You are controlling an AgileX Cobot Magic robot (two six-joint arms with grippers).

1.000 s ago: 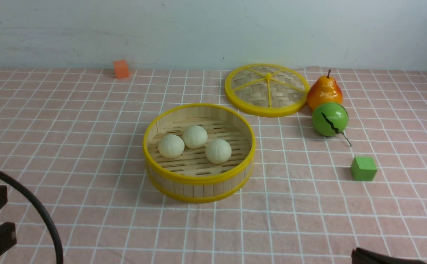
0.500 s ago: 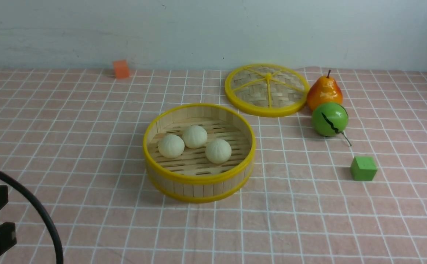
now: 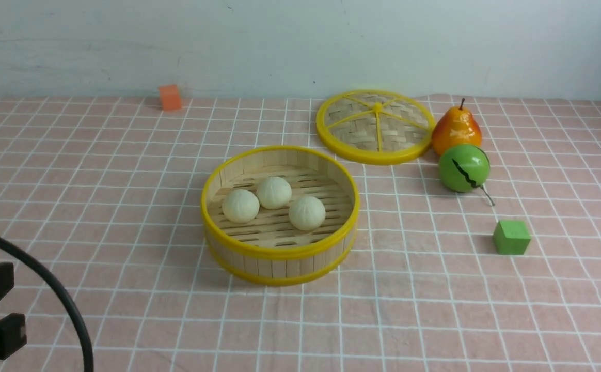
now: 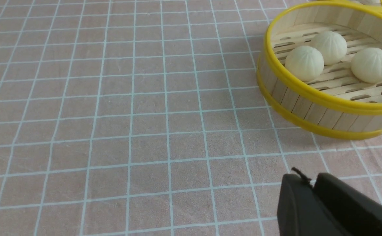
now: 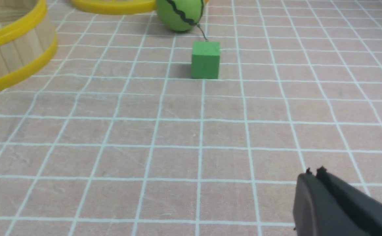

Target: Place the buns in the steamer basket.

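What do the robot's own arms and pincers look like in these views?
Little of either arm shows. The left pincer is matte black plastic with two flat, blunt-tipped fingers and a small frayed black thread at one tip. In the front view a thick black cable arcs over black left-arm hardware. The right pincer looks alike: matte black, wedge-shaped, with tiny nubs at the tips. No markings visible.

Table w/ pink checked cloth; steamer basket at centre; woven lid at 1 o'clock, pear touching its rim; green ball just in front of pear; green cube at 3; orange cube at 11, far edge.
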